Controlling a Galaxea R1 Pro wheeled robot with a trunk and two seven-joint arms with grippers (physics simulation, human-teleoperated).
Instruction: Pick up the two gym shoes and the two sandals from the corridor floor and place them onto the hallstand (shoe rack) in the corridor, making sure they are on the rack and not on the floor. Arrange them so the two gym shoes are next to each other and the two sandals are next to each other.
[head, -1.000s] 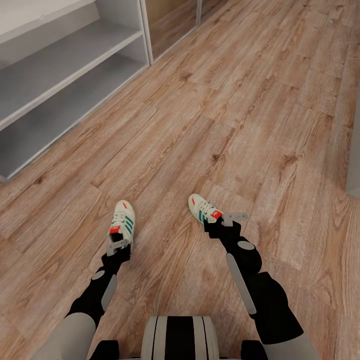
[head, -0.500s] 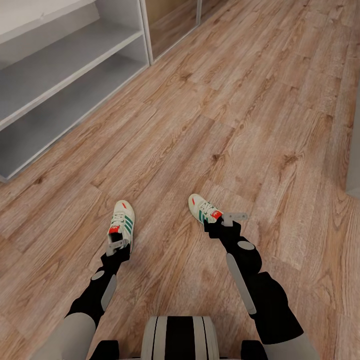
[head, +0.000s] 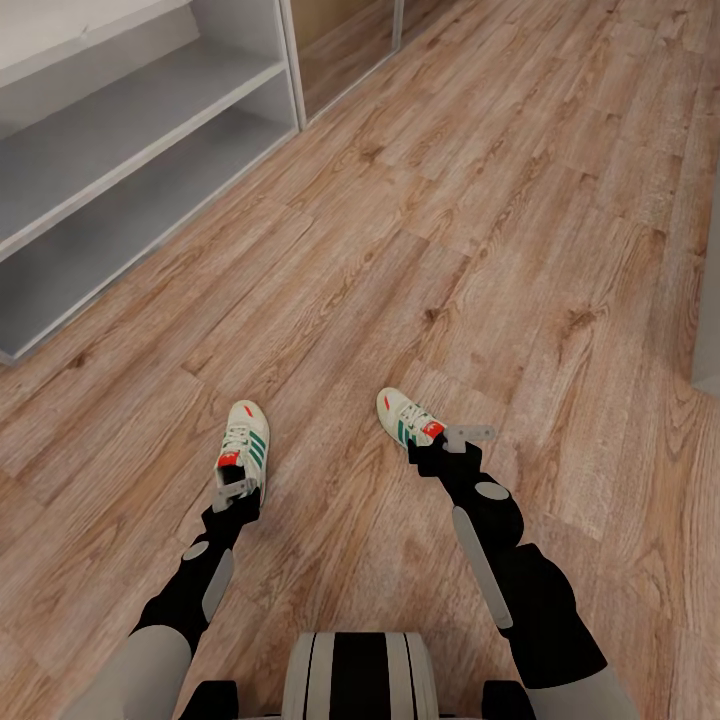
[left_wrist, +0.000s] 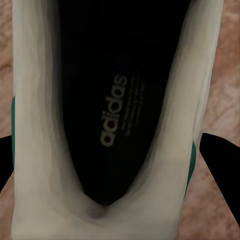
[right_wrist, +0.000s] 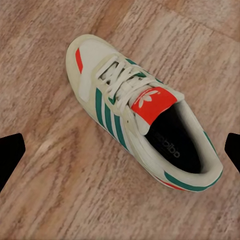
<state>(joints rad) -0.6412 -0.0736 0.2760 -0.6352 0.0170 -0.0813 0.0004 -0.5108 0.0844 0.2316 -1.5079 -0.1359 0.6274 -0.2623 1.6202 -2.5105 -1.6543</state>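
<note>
— What was nearest the robot when you looked?

— Its two black arms, reaching down over the corridor floor (head: 480, 230). The left end effector (head: 236, 491) was at the heel of the left gym shoe (head: 246, 438), which sat on the planks with its toe pointing away. In the left wrist view that shoe (left_wrist: 117, 120) was very close: I looked straight into its dark insole, with a black fingertip (left_wrist: 222, 167) outside each side wall. The fingers were spread around the heel. Whether they touched it, I couldn't tell.

— And the other arm?

— The right end effector (head: 455, 445) was at the heel end of the right gym shoe (head: 408, 417), which lay on the floor with its toe angled away to the left. Its wrist view took in the whole shoe (right_wrist: 137, 112): teal stripes, red-orange tongue, and the two fingertips (right_wrist: 10, 155) wide apart at the edges, holding nothing.

— The shoes were together?

— No, apart, with bare planks between them.

— Anything farther off?

— The hallstand (head: 120, 170), up on the left, well away from both shoes, showing two grey open tiers.
</note>
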